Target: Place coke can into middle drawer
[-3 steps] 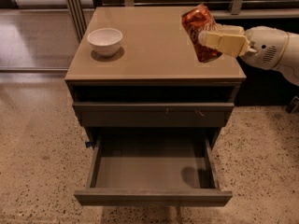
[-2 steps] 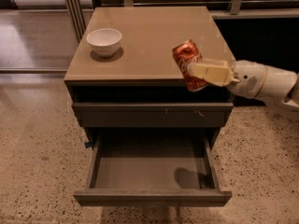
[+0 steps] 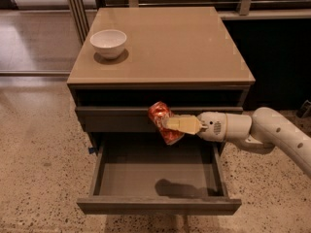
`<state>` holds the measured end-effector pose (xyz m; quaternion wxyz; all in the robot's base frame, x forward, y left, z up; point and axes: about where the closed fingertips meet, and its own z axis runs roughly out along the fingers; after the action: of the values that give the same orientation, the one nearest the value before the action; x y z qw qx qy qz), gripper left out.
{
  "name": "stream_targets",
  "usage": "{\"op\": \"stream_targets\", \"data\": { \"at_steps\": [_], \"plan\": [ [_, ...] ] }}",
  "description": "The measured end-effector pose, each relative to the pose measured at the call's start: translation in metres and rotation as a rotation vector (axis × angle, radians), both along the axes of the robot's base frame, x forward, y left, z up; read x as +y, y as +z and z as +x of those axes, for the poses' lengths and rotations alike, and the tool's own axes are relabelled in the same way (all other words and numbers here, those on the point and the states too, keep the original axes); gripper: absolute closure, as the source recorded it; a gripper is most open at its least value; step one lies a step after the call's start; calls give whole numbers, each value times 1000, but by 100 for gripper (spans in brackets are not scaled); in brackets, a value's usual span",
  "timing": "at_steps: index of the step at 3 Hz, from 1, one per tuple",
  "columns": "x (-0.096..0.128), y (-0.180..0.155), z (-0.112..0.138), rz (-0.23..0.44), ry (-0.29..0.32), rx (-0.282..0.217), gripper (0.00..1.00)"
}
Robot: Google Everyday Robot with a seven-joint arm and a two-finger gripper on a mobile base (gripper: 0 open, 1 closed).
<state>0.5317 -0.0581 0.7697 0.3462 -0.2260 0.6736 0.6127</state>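
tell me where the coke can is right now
Near the middle of the camera view, the coke can is clamped in the gripper, which reaches in from the right, and it hangs in the air above the open middle drawer.

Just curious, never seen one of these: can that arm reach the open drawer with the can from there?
Probably yes. The gripper holds the can just above the drawer, which is pulled out, with nothing showing between them.

gripper (image 3: 171,123): centre frame, jaws clamped on coke can (image 3: 158,113)
coke can: tilted, above open middle drawer (image 3: 127,173)
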Motion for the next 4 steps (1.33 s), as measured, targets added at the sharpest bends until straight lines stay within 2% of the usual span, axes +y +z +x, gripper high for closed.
{"op": "stream_targets", "data": {
  "at_steps": [1,2,3,4],
  "plan": [
    [4,-7,-1,0,9,19,100],
    [9,2,-13,-23,3,-40,100],
    [8,-33,-19,-36,-59,-39,100],
    [10,-103,-4,-109,-138,47,100]
  ]
}}
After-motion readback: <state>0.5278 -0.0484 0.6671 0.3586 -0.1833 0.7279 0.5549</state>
